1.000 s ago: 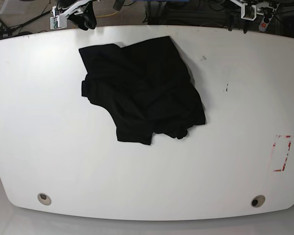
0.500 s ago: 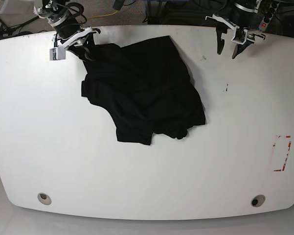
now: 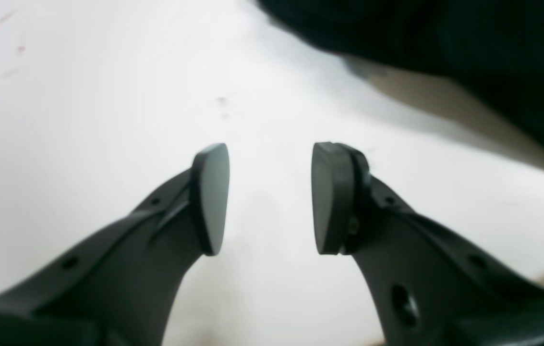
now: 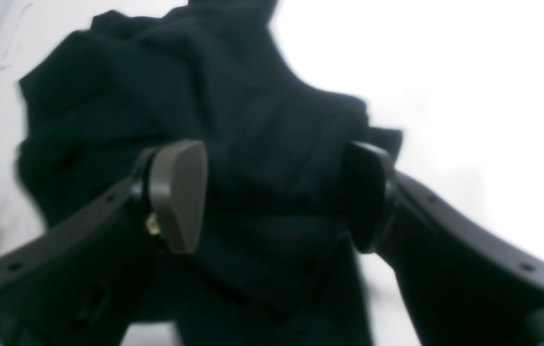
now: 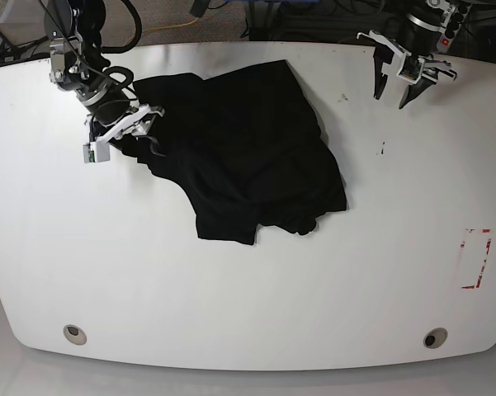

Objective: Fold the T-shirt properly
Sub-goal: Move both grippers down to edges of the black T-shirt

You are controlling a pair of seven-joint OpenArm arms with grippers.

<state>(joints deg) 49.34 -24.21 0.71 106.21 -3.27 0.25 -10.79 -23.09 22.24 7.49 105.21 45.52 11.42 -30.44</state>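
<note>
Right gripper [image 5: 142, 139] has come down from the far table edge to the far-left margin of the T-shirt [image 5: 243, 153]; its jaws have spread wide and now straddle a raised fold, pads not yet pinching cloth. Left gripper [image 5: 403, 82] has also advanced over the table [image 5: 248, 289], jaws partly apart and empty, shirt well off to its side. Reading: both arms are at the approach stage, first grasp imminent, no folding done.

Shirt: 1 crumpled heap, matte black, soft, bunched in overlapping creases, outline irregular. Table: smooth, glossy white, rounded corners, 1 red tape outline [image 5: 476, 258] well away from both grippers.
</note>
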